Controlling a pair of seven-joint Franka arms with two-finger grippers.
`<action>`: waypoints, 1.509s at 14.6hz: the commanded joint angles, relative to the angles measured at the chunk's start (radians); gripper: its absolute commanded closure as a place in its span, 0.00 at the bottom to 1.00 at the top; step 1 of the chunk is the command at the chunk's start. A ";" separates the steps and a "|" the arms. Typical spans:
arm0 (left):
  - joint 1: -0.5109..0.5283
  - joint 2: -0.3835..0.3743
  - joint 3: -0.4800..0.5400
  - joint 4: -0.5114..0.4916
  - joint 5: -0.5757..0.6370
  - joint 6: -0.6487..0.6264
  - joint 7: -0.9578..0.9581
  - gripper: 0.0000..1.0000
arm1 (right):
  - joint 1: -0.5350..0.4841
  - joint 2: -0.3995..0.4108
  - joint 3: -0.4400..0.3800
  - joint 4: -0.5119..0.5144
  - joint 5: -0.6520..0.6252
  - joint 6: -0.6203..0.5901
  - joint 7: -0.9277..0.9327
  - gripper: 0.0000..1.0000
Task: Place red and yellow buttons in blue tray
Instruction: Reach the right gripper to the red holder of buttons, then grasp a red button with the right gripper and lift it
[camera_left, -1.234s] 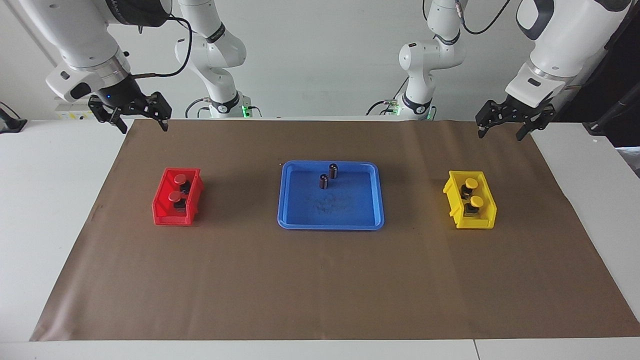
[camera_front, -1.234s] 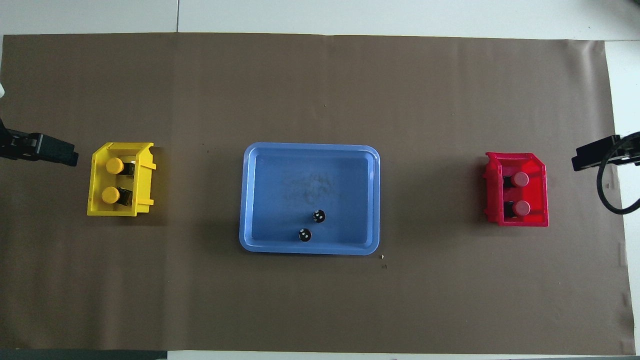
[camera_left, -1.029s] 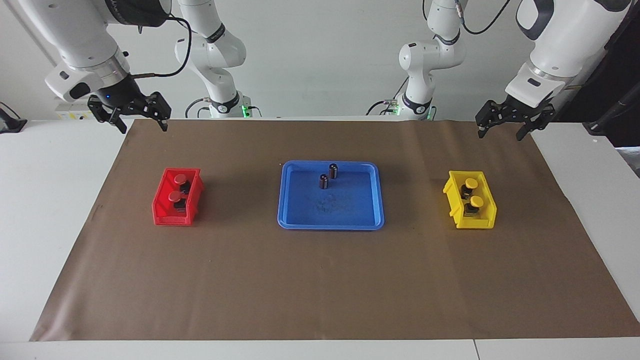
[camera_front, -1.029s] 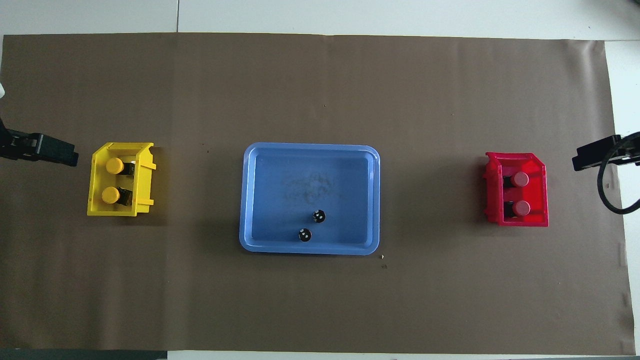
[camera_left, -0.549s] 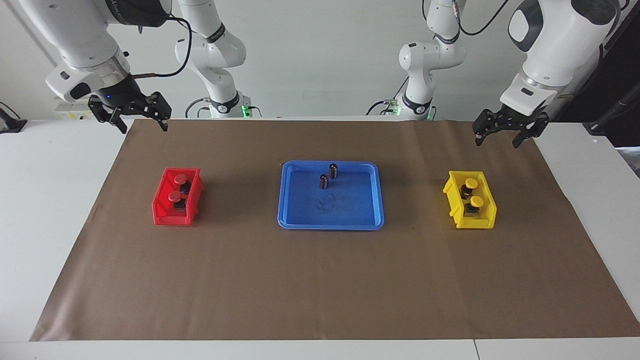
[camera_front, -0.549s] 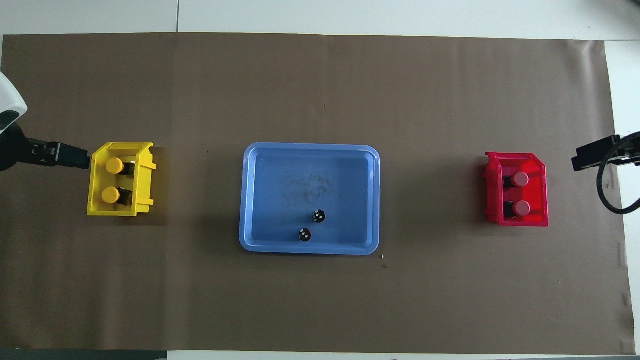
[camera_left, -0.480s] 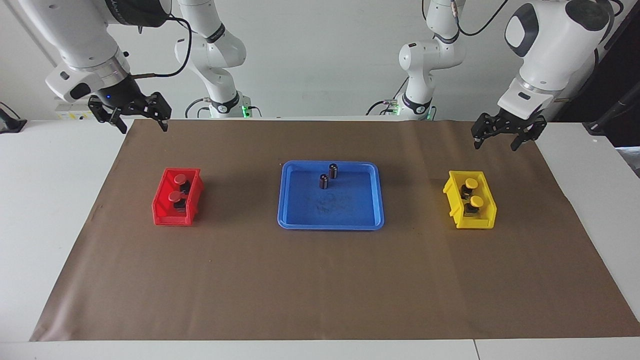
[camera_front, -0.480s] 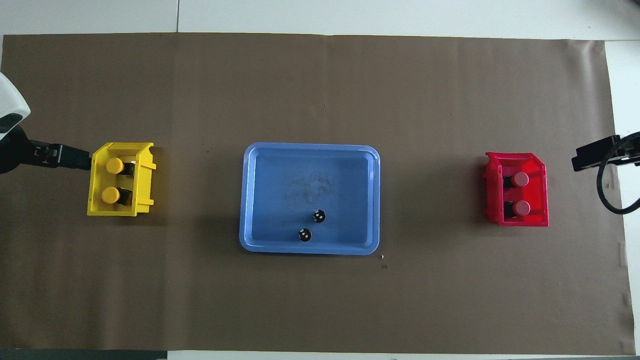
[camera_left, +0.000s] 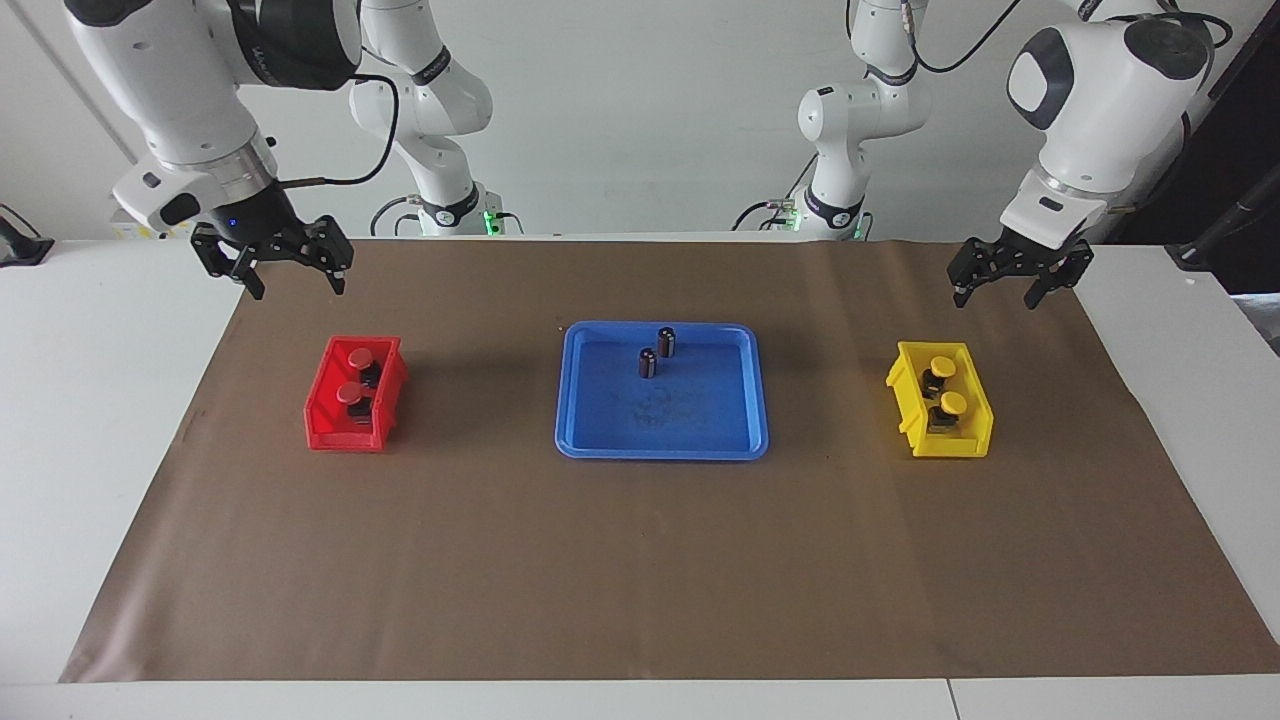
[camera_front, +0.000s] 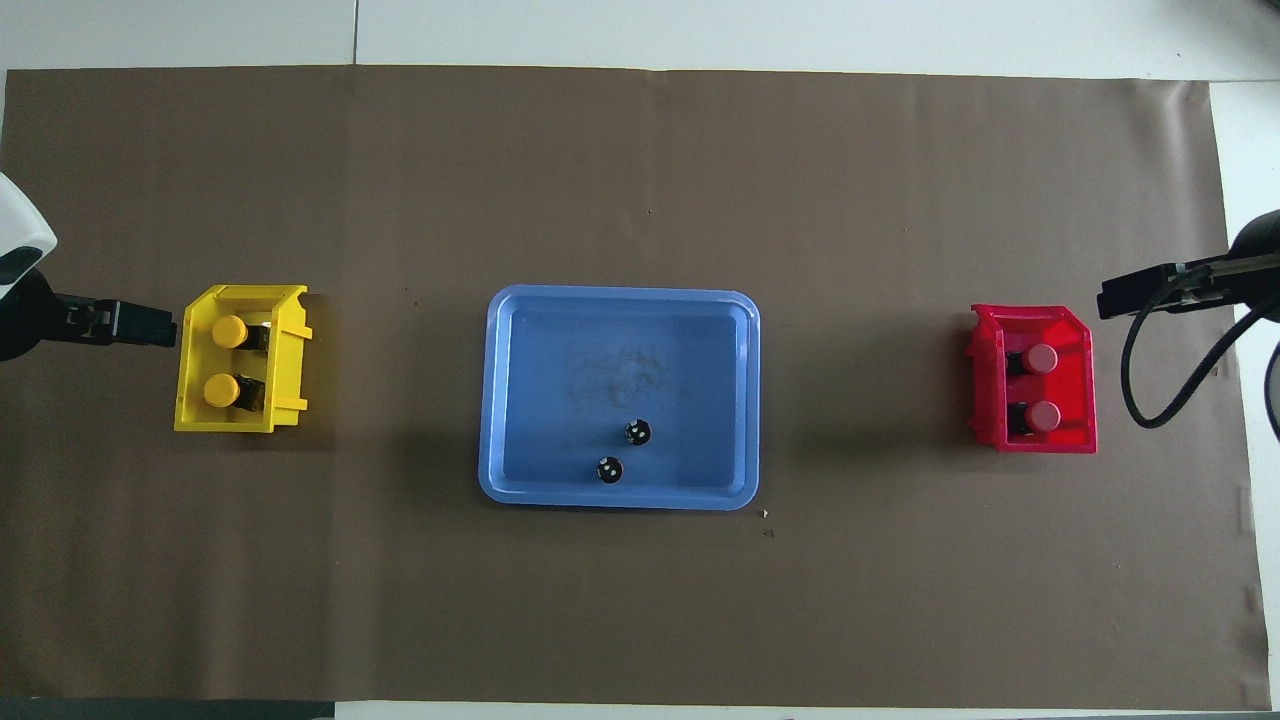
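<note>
I hover both grippers, left (camera_left: 1017, 283) and right (camera_left: 271, 272), fingers apart, at the bins' twelve o'clock (nothing moved yet); next, descend onto buttons (camera_left: 940, 384).

- We see two dark cylinders (camera_left: 657, 352) standing in the blue tray (camera_left: 742, 440), crowding its robot-side edge.
- The tray's remaining floor lies bare, toward the table's edge farthest from the robots.

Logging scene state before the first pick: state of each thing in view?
left gripper: open, raised over the mat, near yellow bin
right gripper: open, raised near red bin
yellow buttons: both in yellow bin
red buttons: both in red bin
blue tray: holds two dark cylinders, upright, no buttons
</note>
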 joint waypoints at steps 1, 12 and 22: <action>0.010 -0.032 -0.001 -0.041 -0.017 0.023 0.013 0.00 | -0.011 -0.045 0.002 -0.156 0.008 0.127 -0.015 0.05; 0.009 -0.029 -0.002 -0.027 -0.017 -0.005 0.009 0.00 | -0.080 0.076 0.001 -0.394 0.063 0.497 -0.110 0.21; 0.009 -0.029 -0.001 -0.027 -0.017 -0.006 0.009 0.00 | -0.091 0.067 0.001 -0.486 0.063 0.597 -0.144 0.30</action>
